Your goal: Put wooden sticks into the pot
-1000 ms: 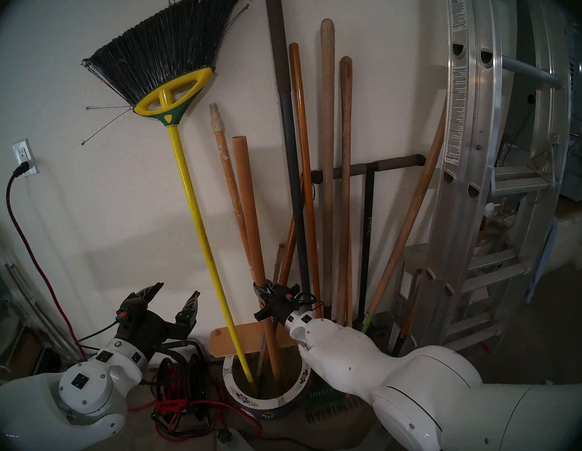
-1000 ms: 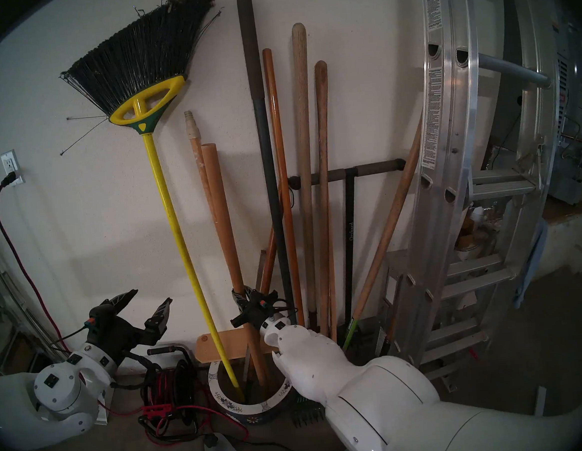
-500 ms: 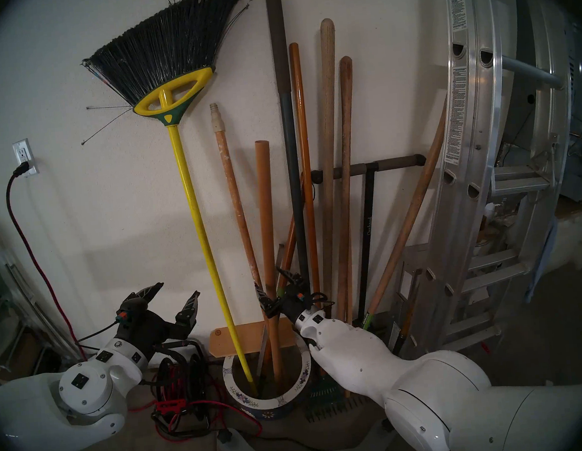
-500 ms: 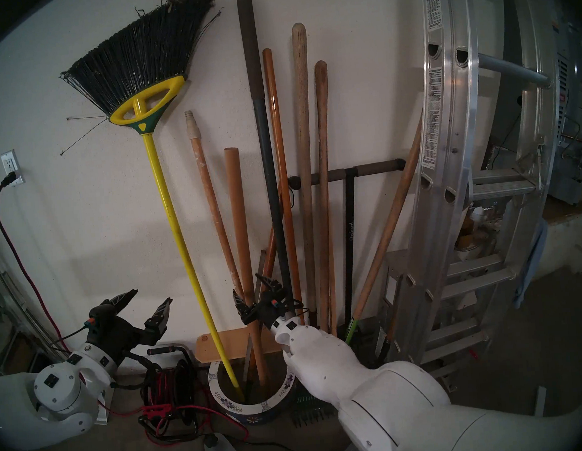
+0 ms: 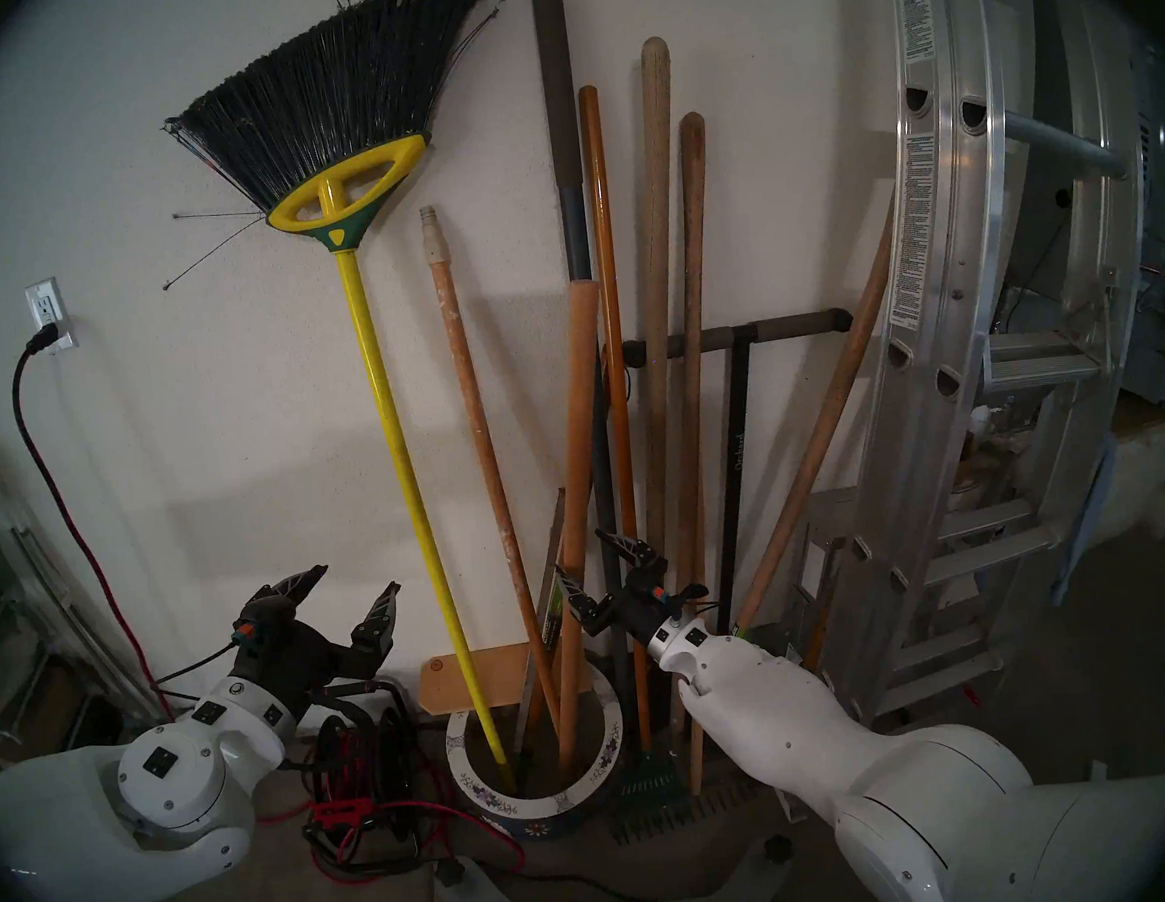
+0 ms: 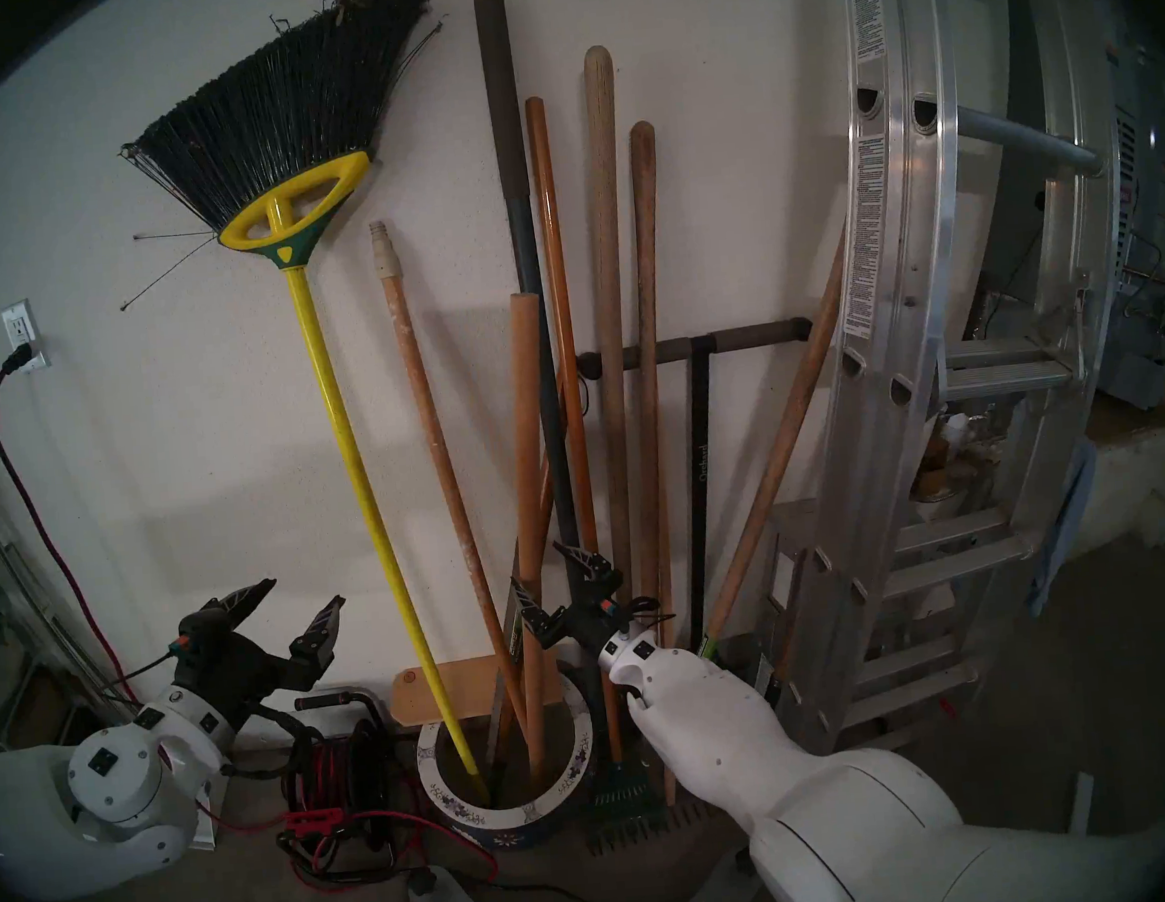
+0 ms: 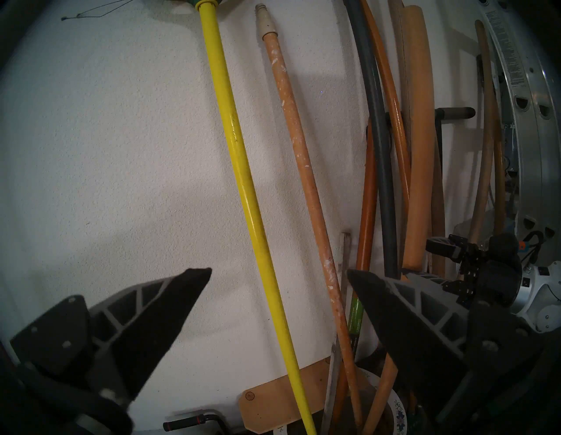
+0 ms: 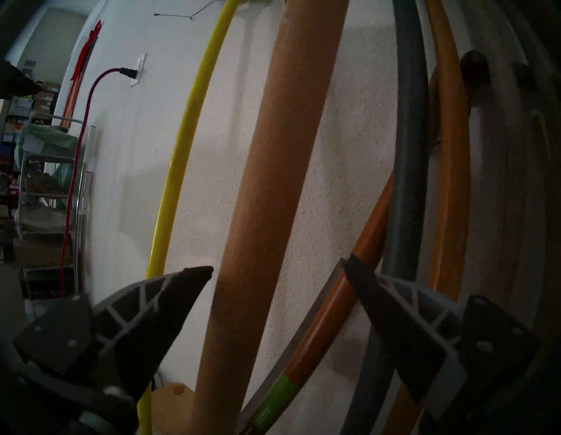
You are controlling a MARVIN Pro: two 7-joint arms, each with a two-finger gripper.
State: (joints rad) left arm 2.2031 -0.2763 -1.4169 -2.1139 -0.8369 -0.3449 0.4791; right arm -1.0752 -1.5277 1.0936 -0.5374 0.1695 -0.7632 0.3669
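**Wooden sticks stand in the pot, both grippers open**

Nearest, the floral pot [image 5: 595, 776] sits on the floor, holding two wooden sticks: a plain thick stick [image 5: 576, 482] leaning right in front of a dark grey pole [image 5: 585, 342], and a white-speckled stick [image 5: 476, 420] leaning left. A yellow broom [image 5: 392, 413] shares the pot. The right gripper [image 5: 603, 567] has its jaws spread wide, holding nothing; the plain stick passes between its fingers, and contact cannot be made out. The left gripper [image 5: 354, 586] hangs wide open and empty, well apart. Behind stands a white wall [image 5: 214, 399].
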